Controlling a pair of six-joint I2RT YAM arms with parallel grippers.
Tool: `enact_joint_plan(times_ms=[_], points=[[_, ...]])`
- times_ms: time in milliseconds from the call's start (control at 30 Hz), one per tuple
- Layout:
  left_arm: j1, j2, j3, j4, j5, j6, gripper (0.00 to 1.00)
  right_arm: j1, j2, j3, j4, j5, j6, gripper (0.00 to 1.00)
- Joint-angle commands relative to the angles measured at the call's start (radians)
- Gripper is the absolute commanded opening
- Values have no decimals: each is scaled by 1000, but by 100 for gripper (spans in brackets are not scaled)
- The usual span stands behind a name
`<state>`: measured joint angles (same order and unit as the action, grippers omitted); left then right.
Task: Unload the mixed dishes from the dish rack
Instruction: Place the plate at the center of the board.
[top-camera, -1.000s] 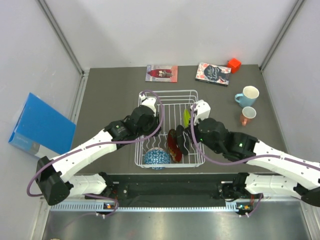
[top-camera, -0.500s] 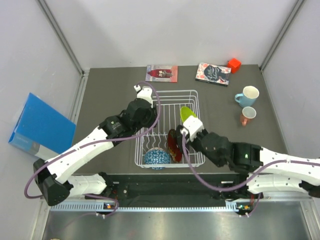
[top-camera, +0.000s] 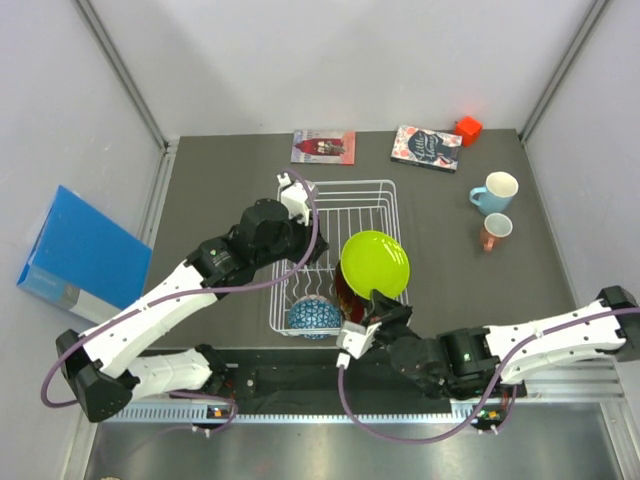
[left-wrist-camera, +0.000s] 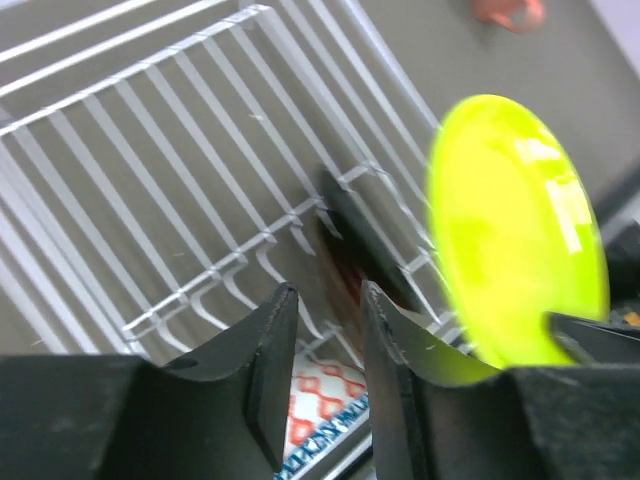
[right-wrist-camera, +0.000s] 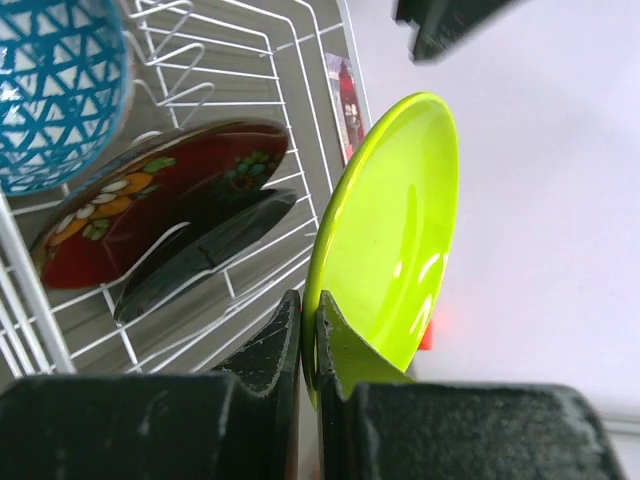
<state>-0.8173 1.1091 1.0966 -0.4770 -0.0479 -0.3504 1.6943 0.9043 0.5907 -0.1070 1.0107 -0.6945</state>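
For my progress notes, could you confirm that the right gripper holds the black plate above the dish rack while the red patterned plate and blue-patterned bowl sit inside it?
Not quite: the right gripper holds the lime green plate, as the right wrist view shows; the black plate sits in the dish rack. The rest is right.

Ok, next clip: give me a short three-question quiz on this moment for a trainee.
1. True or false: the right hand is shut on the green plate at its rim.
2. Which sits in the rack? A) mug B) bowl C) cup
3. How many plates stand in the rack?
Key: 1 true. 2 B. 3 two, the red plate and the black plate.
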Motion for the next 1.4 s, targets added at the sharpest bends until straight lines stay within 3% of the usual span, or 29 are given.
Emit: enact_joint_plan(times_ms=[0, 367, 733, 833, 867, 933, 1133, 1167, 1233, 1267, 1333, 1367], points=[[1, -25, 8, 66, 219, 37, 38, 62, 59, -46, 214, 123, -212, 0], [1, -37, 6, 74, 249, 60, 47, 74, 116, -57, 312, 68, -284, 0], [3, 1, -35, 101, 344, 73, 44, 93, 108, -26, 342, 28, -270, 0], [3, 5, -43, 115, 362, 73, 29, 103, 102, -26, 351, 26, -267, 0], [1, 5, -43, 115, 364, 73, 15, 105, 102, -28, 354, 26, -267, 0], [3, 12, -41, 113, 375, 77, 0, 110, 99, -31, 363, 37, -266, 0], [3, 6, -43, 120, 378, 80, 0, 120, 96, -40, 394, 72, -273, 0], [1, 3, -46, 118, 362, 77, 0, 120, 99, -40, 409, 81, -277, 2], [1, -11, -41, 118, 315, 64, 0, 120, 113, -28, 429, 115, -264, 19], [3, -18, -43, 118, 281, 59, 0, 120, 114, -25, 426, 126, -257, 36], [3, -35, -38, 130, 252, 45, 0, 119, 111, -22, 441, 149, -241, 52], [3, -40, -37, 135, 223, 44, 0, 120, 108, -23, 457, 160, -243, 79]])
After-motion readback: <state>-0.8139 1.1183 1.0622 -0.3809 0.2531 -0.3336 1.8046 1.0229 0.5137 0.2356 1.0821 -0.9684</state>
